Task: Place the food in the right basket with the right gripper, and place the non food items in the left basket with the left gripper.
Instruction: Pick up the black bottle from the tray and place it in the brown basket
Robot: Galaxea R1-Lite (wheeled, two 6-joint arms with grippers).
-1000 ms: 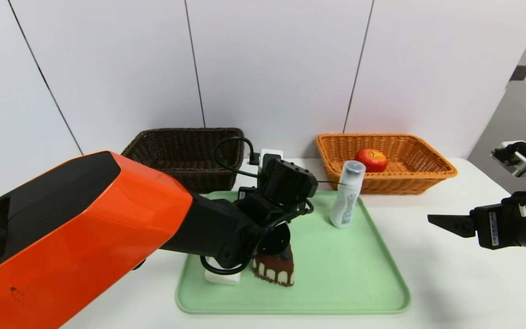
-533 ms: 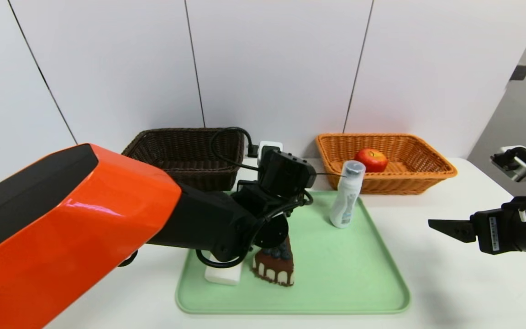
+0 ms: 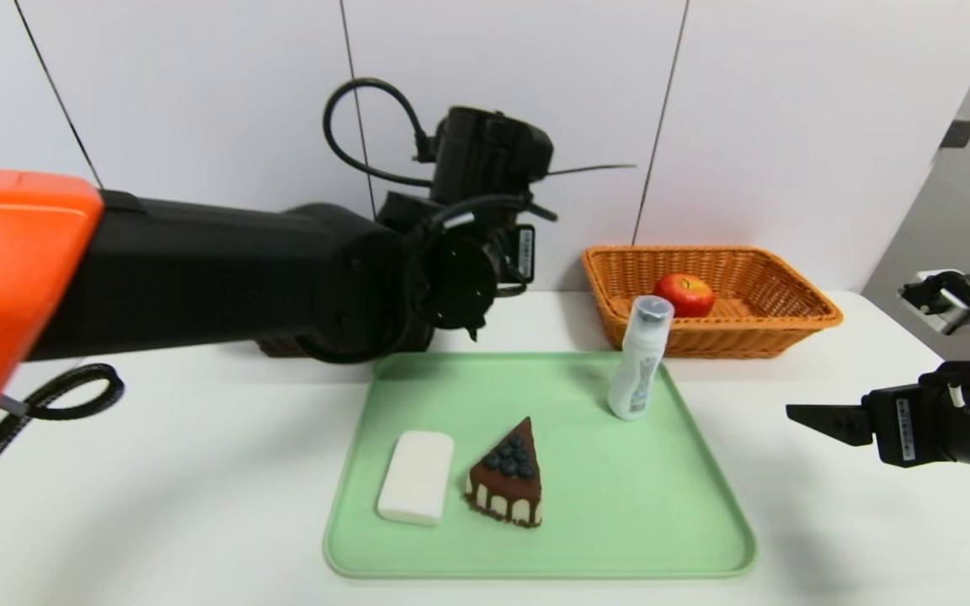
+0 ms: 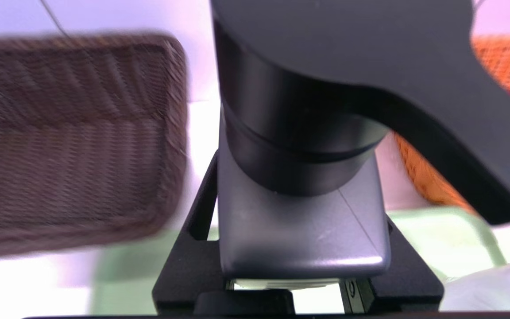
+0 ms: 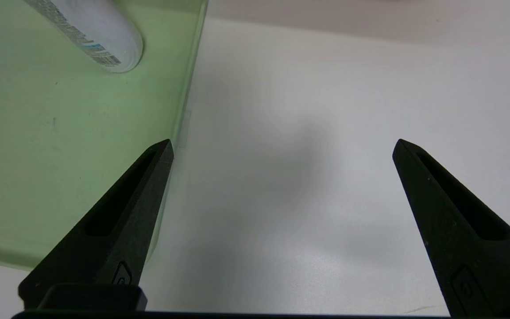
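Observation:
My left gripper (image 4: 301,195) is shut on the slim black pump bottle (image 4: 299,235), held in the air beside the dark brown left basket (image 4: 73,141). In the head view the raised left arm (image 3: 199,269) hides the gripper and most of that basket. On the green tray (image 3: 662,522) lie the white soap bar (image 3: 416,476) and the chocolate cake slice (image 3: 508,484); the white tube bottle (image 3: 640,358) stands at its back right. The apple (image 3: 684,295) sits in the orange-tan right basket (image 3: 796,307). My right gripper (image 5: 281,146) hovers open and empty over the table, right of the tray.
The white table (image 3: 830,522) carries both baskets along the back wall. A black cable loop (image 3: 64,391) hangs from the left arm at the table's left. The tray's right edge (image 5: 184,115) runs just beside one right finger.
The left gripper closed on the black bottle, and the arm has risen off the tray and swung back-left with it, uncovering the soap and cake. The right arm has barely moved.

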